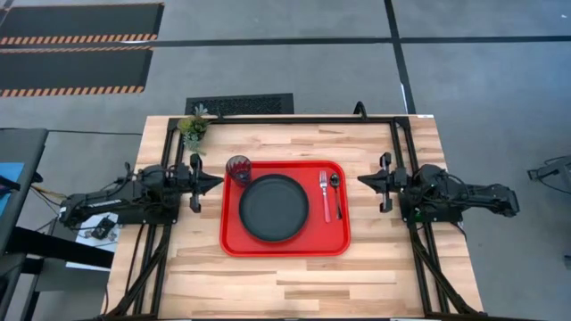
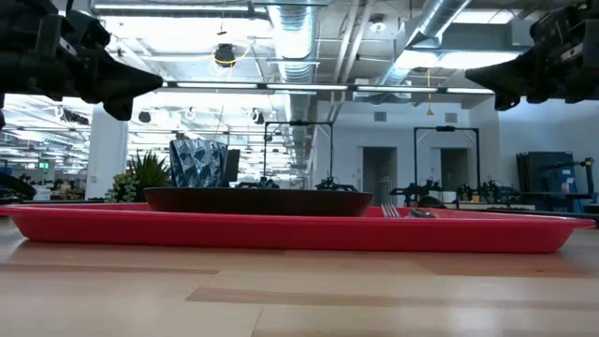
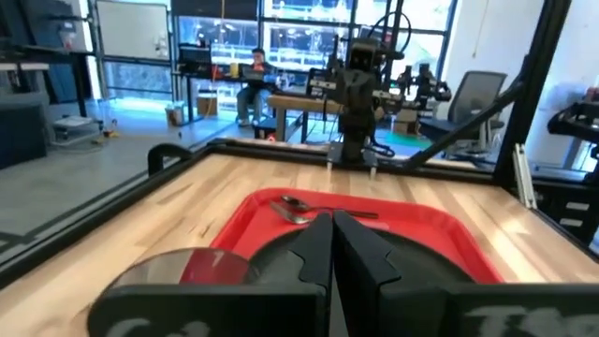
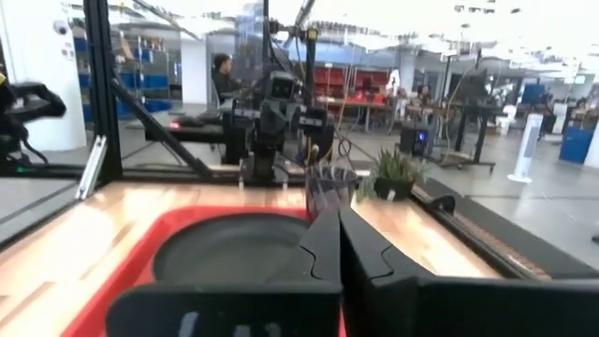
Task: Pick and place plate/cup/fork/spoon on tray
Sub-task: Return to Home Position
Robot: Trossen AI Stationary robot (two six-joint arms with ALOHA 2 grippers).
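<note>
I am seeing the plate (image 1: 273,207), cup (image 1: 238,168), fork (image 1: 325,194) and spoon (image 1: 335,182) all lying on the tray (image 1: 234,242); I am holding the left gripper (image 1: 217,181) and right gripper (image 1: 363,180) pinched together off its side edges, nothing left to lift.

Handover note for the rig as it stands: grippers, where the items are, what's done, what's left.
Left gripper: shut, empty, held off the tray's left edge, above table height.
Right gripper: shut, empty, off the tray's right edge, likewise raised.
Tray: centre of the table.
Plate: in the middle of the tray.
Cup: upright in the tray's far left corner.
Fork and spoon: side by side on the tray, right of the plate, spoon outermost.
Done: all four items are on the tray.
Left: nothing visible to place; the arms look parked.
</note>
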